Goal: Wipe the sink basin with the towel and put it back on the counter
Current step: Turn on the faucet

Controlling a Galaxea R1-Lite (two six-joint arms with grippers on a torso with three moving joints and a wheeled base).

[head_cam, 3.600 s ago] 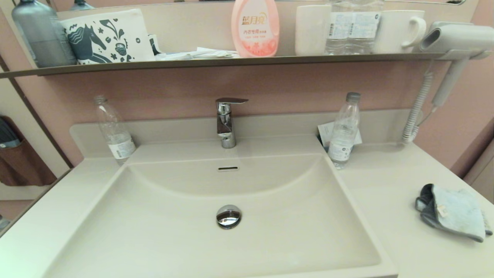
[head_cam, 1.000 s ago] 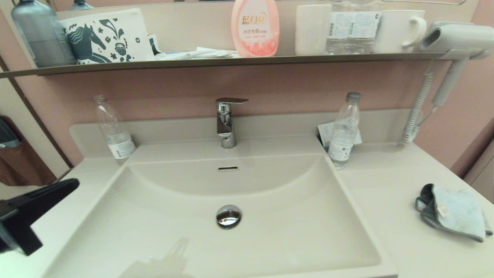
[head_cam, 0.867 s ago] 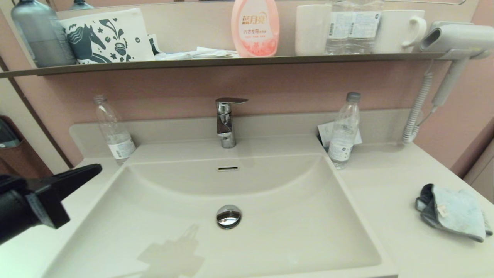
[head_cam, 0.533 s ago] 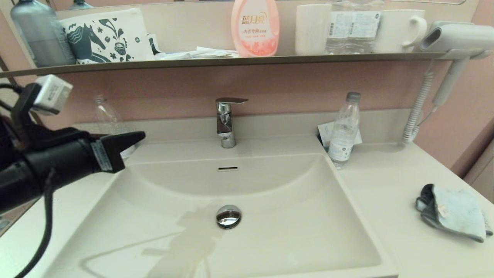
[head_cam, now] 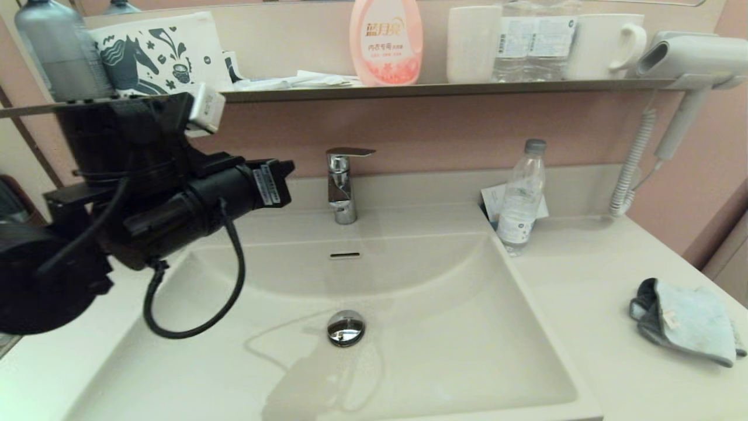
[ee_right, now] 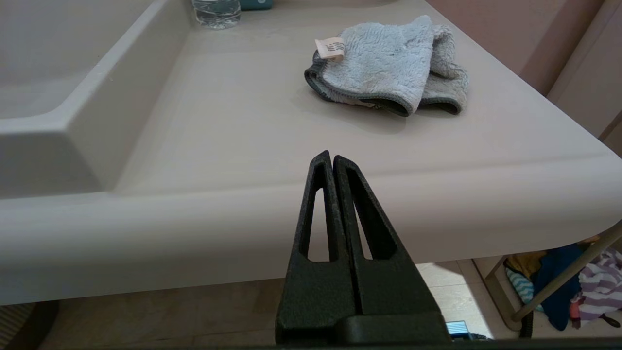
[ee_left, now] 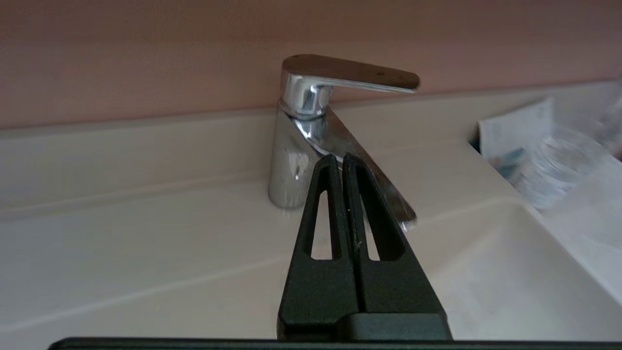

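Note:
The light blue towel [head_cam: 684,321] with dark grey edging and a white tag lies crumpled on the counter [head_cam: 584,280] at the far right, and nothing touches it. The cream-white sink basin [head_cam: 456,339] holds only its chrome drain plug [head_cam: 346,327] and overflow slot [head_cam: 345,255]. My left gripper [head_cam: 285,174] hangs above the basin's back left corner, shut and holding nothing, with its tips [ee_left: 338,160] pointing at the faucet [ee_left: 311,141]. My right gripper [ee_right: 330,158] is shut and holds nothing, low in front of the counter's front edge [ee_right: 340,194]. The towel [ee_right: 388,68] lies beyond it. The head view does not show this gripper.
A chrome faucet [head_cam: 342,187] stands behind the basin. A plastic bottle [head_cam: 520,199] and a card stand at the basin's back right corner. The dark shelf [head_cam: 438,89] above carries bottles, cups and a pouch. A hair dryer [head_cam: 689,58] with a coiled cord hangs on the right wall.
My left arm has come in from the lower left, rising and swinging right over the basin's left side toward the faucet. It now hides the left bottle. The towel has not moved.

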